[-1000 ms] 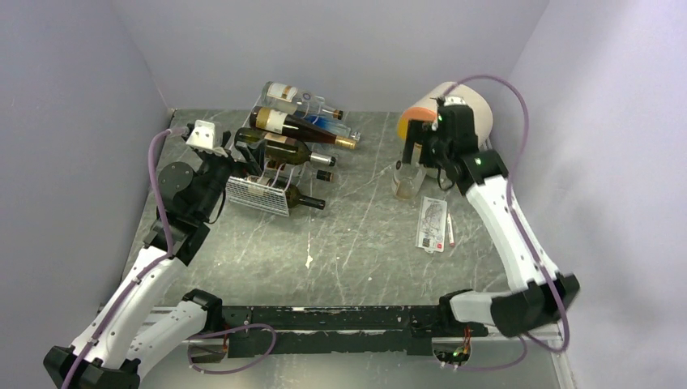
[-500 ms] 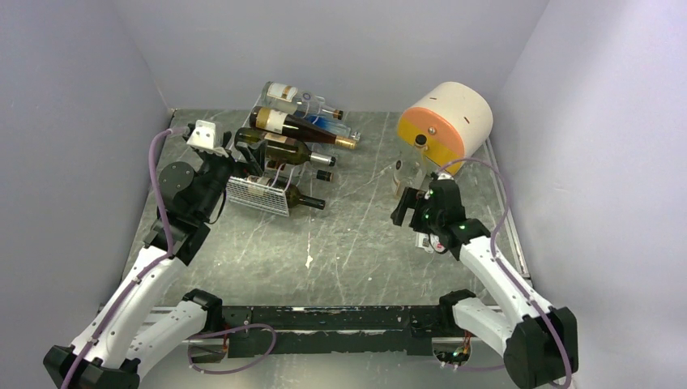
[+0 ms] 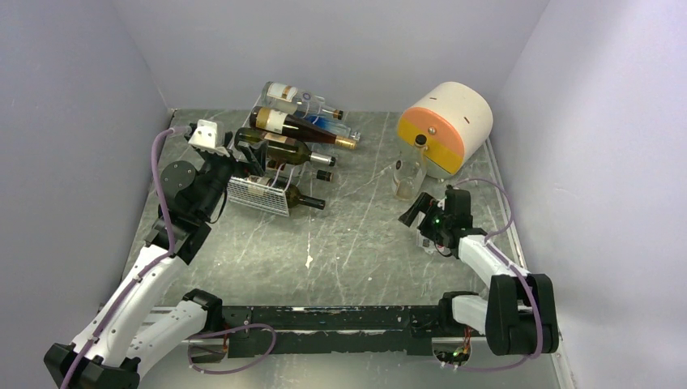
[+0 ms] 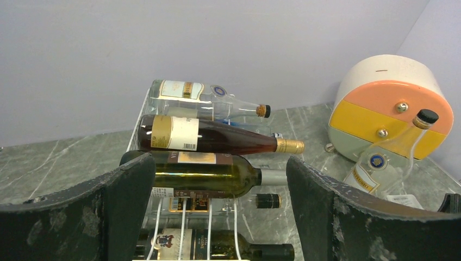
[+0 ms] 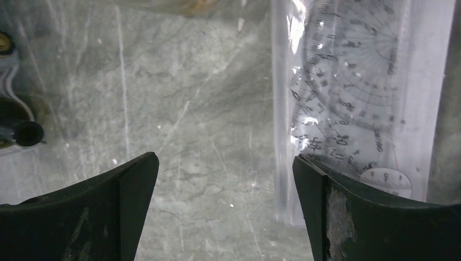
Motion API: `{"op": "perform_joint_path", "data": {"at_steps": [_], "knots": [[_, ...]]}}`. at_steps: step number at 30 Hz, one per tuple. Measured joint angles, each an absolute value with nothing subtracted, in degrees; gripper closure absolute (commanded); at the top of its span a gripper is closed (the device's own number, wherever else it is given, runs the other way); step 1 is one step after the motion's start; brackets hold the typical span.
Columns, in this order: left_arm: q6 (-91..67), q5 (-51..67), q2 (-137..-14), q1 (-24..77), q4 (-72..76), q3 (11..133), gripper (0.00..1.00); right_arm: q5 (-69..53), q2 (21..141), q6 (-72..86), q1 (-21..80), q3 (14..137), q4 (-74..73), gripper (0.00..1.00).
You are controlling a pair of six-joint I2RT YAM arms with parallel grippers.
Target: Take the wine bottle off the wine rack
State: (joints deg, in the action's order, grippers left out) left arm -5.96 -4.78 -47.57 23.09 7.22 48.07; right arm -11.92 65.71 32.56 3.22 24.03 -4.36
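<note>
Left pincer [image 4: 218,163] stands spread wide with nothing held. It sits at the near left side of the wine rack [image 3: 258,194], and its two dark fingers [image 4: 128,190] frame the bottles stacked there. Whether either finger touches the rack or a bottle cannot be told.

Straight ahead of it, in the rack's middle tier, lies the green wine bottle [image 4: 206,174] on its side, neck to the right. On the rack behind it rests the brown bottle [image 4: 212,136] with a gold foil neck, and behind that the clear bottle [image 4: 201,100] at the rack's far end. Below the green one, under the white wires, lie two more bottles: a clear one with a black cap [image 4: 267,200] and the bottom bottle [image 4: 217,251] at the mesh end. All necks point away from the rack's left side.

Right pincer [image 5: 224,160] hangs well to the right of the rack, low over the marbled grey surface [image 3: 348,243]. It too is wide open and empty, aimed down. Its right finger [image 5: 348,206] overlaps a clear plastic sleeve [image 5: 353,109] holding a protractor.

Farther right of the rack, a white, orange and yellow drum [image 3: 450,121] lies on its side, with a clear bottle standing upright in front of it.
</note>
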Motion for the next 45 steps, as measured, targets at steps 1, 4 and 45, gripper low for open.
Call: {"op": "perform_joint_path", "data": {"at_steps": [1,4,45], "knots": [[-5.96,-4.78,-47.57,23.09,7.22,48.07,0.06,-13.06,66.48,32.58,2.13,23.64,-3.68,0.0],[-5.96,-4.78,-47.57,23.11,7.22,48.07,0.06,-13.69,67.13,32.4,1.54,23.73,-2.94,0.0],[-7.81,-10.17,-48.31,23.42,4.21,49.47,0.06,1.58,89.17,54.19,44.6,59.86,-1.5,0.01]]}}
